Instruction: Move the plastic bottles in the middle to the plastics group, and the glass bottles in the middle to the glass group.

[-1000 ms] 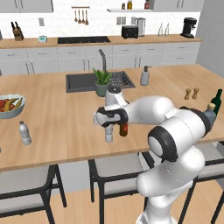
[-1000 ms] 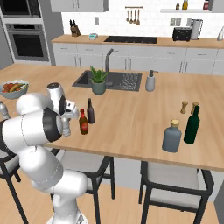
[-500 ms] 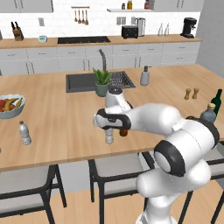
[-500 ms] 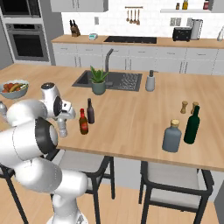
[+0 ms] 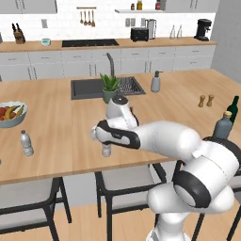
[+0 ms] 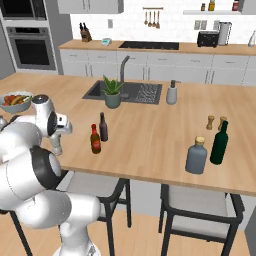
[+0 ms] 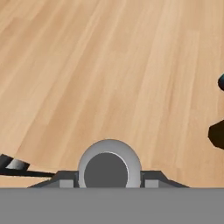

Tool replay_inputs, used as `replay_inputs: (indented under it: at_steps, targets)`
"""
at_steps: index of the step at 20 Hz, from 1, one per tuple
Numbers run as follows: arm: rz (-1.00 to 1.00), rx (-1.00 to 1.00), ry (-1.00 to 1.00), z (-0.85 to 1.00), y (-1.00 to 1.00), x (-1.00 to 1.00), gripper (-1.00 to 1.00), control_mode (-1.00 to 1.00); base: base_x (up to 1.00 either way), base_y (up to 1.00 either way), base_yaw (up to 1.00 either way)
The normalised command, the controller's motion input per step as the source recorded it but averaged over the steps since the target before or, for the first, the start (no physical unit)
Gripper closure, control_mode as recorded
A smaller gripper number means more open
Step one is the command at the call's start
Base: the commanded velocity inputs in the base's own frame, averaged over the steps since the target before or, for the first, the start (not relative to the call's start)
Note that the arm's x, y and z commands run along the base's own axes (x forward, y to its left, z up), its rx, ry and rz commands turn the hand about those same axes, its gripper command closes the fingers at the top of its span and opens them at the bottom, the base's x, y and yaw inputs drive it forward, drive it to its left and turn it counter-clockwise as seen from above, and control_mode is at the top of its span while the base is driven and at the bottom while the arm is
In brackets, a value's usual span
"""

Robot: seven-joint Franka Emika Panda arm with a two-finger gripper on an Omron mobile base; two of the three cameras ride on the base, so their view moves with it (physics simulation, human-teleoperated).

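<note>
In the hand view, the gripper (image 7: 109, 179) is closed around the small plastic bottle (image 7: 109, 168), its grey cap sitting between the two fingers at bottom centre. In the left base view this bottle (image 5: 107, 149) hangs under the arm at frame centre, further left than a second ago, away from the two dark bottles. In the right base view the brown bottle (image 6: 95, 139) and the near-black bottle (image 6: 103, 127) stand unmoved at centre left. The plastics group's bottle (image 5: 26, 143) stands at the left, below the fruit bowl (image 5: 10, 114).
</note>
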Motion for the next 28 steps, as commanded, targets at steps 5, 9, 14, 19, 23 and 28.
replay_inputs:
  at_steps: [5,9,14,19,23,28]
  targets:
    - [0.21,0.0,0.0,0.1,0.93,0.02,1.0,-1.0,0.0,0.0,0.0]
    - [0.16,0.0,0.0,0.0,0.92,0.0,1.0,-1.0,0.0,0.0,0.0]
    - [0.12,0.0,-0.02,0.0,0.75,0.0,1.0,-1.0,0.0,0.0,0.0]
    - [0.05,-0.02,0.0,0.0,0.94,0.13,1.0,-1.0,0.0,0.0,0.0]
    - [0.0,-0.04,0.0,0.0,0.77,0.31,1.0,-1.0,0.0,0.0,0.0]
    - [0.0,-0.06,0.0,0.04,0.56,0.4,1.0,-1.0,0.0,0.0,0.0]
